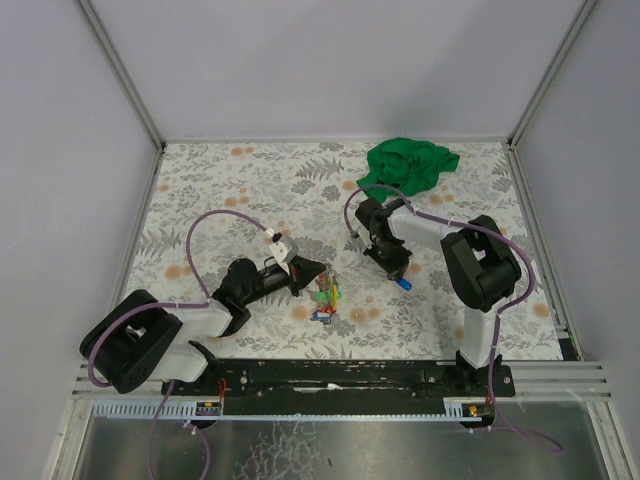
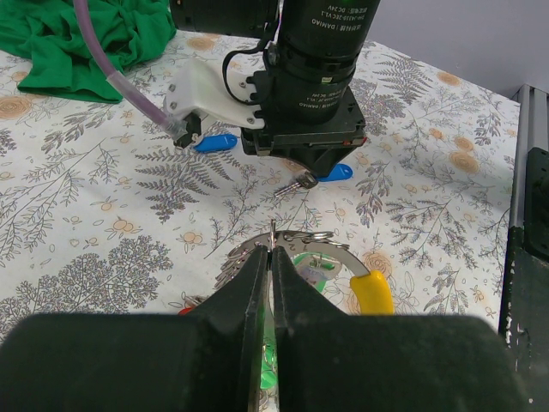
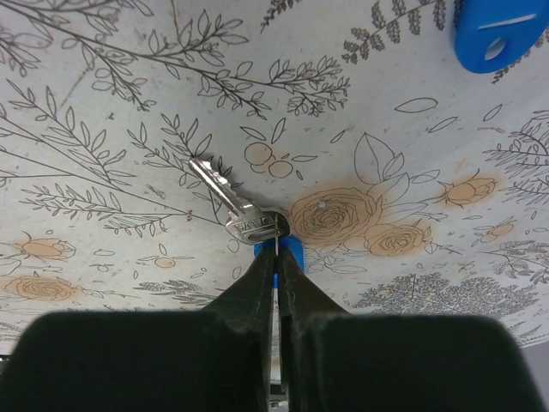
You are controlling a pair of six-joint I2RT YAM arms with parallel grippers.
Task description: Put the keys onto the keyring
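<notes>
The keyring (image 2: 319,244) lies low over the table (image 1: 220,190) near its middle. The left gripper (image 2: 272,257) is pinched tight on its thin wire. A yellow-headed key (image 2: 371,292) and a green-headed key (image 2: 304,268) hang on or against the loop, bunched just under the fingertips; the overhead view shows them as one small bright cluster.

A little to the right, apart from the ring, a blue key (image 3: 249,225) lies flat with its silver blade pointing away. The right gripper (image 3: 276,257) has narrowed onto its blue head, fingers almost together.

A second blue key (image 3: 497,34) lies loose nearby on the table. A green cloth (image 1: 408,163) sits crumpled at the far edge.
</notes>
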